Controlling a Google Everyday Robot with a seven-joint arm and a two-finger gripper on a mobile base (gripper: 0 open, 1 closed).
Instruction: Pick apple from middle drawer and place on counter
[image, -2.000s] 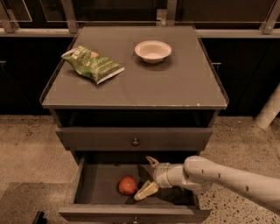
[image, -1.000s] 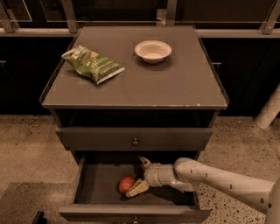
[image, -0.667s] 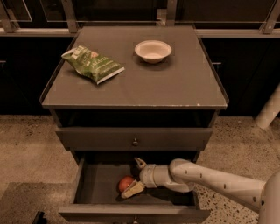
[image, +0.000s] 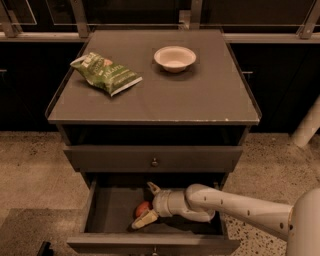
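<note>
The red-orange apple (image: 143, 207) lies inside the open middle drawer (image: 100, 210), left of centre. My gripper (image: 146, 204) reaches in from the right on a white arm and straddles the apple, one finger (image: 152, 188) behind it and the other finger (image: 143, 220) in front. The fingers stand spread around the apple and part of it is hidden between them. The counter (image: 200, 95) is the cabinet's grey-brown top above.
A green chip bag (image: 105, 73) lies at the counter's back left and a white bowl (image: 174, 58) at its back middle. The closed upper drawer front (image: 154, 159) with a round knob hangs just above the open drawer. Speckled floor surrounds the cabinet.
My gripper has moved left across the drawer, from a little right of the apple to around it, with its fingers on either side.
</note>
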